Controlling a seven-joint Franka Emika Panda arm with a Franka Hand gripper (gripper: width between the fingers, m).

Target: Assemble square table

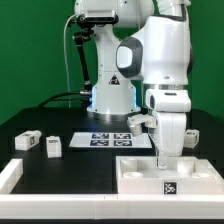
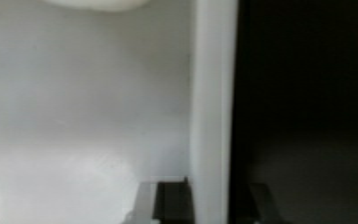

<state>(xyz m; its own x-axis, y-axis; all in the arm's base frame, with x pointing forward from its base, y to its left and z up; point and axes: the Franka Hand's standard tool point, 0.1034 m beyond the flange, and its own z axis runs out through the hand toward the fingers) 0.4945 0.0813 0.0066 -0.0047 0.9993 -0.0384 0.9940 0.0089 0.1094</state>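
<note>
Pincer [image 1: 166, 158] stands low at the rim of the square slab [image 1: 135, 178]; whether it grips the rim, I cannot tell. From the exterior view's left lie one leg [image 1: 27, 140], a second leg [image 1: 53, 146], the marker board [image 1: 105, 138], then the slab, directly under the pincer.

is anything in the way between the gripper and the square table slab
Nothing visible does. The gripper is down at the square slab itself, and the wrist view shows only the slab's rim close up. The marker board lies clear, toward the exterior view's left.
</note>
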